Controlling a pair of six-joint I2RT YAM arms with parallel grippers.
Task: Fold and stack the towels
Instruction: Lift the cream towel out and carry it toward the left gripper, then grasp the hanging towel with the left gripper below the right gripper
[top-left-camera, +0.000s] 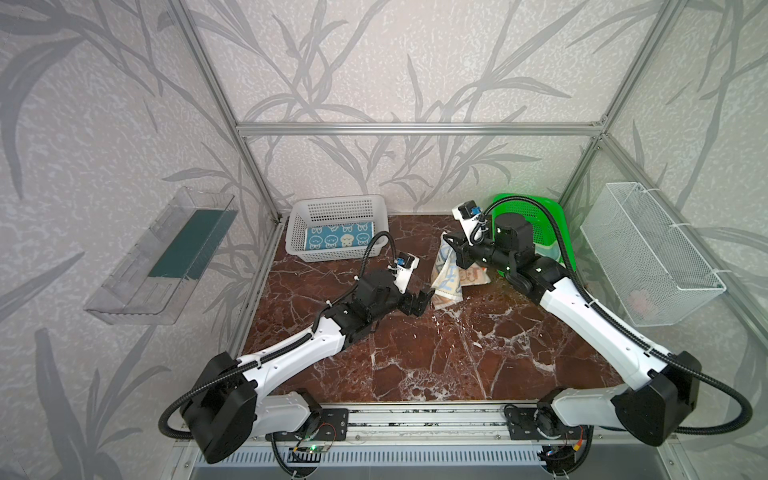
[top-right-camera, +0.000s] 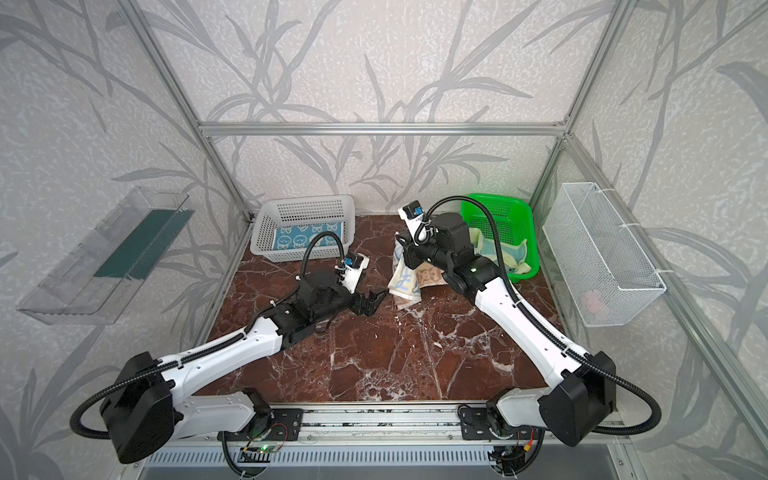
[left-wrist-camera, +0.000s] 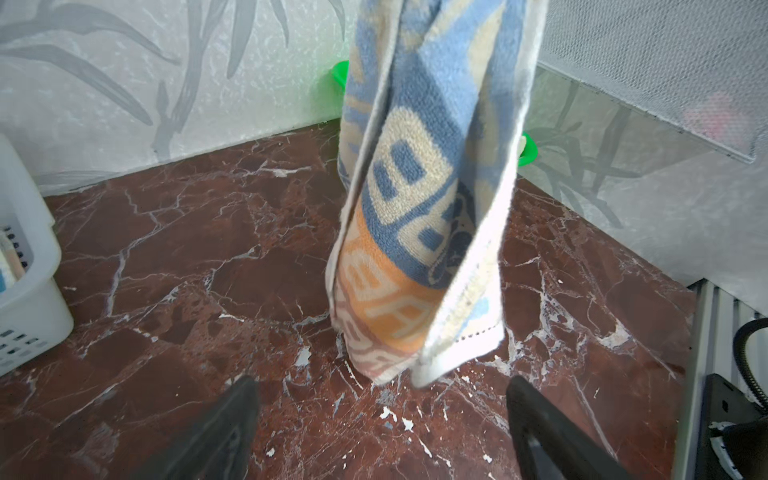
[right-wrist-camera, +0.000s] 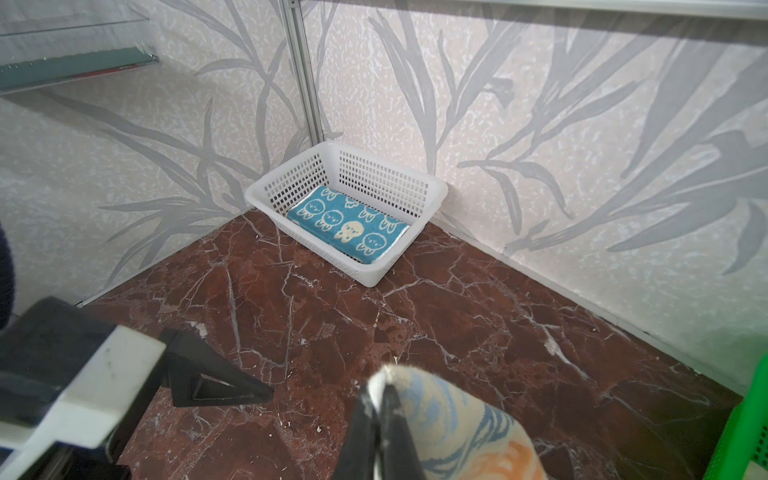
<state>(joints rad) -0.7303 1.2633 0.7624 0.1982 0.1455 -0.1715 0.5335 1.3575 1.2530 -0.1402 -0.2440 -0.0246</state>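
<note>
One striped towel (left-wrist-camera: 415, 187) hangs clamped in the right gripper (right-wrist-camera: 382, 390), its lower corner just ahead of the left gripper (left-wrist-camera: 382, 384), whose jaws stand wide and empty; the rabbit-face towel (right-wrist-camera: 347, 224) lies in the white basket (right-wrist-camera: 436, 187).

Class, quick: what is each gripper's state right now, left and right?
Left gripper: open, holding nothing.
Right gripper: closed on the striped towel, which hangs from it.
</note>
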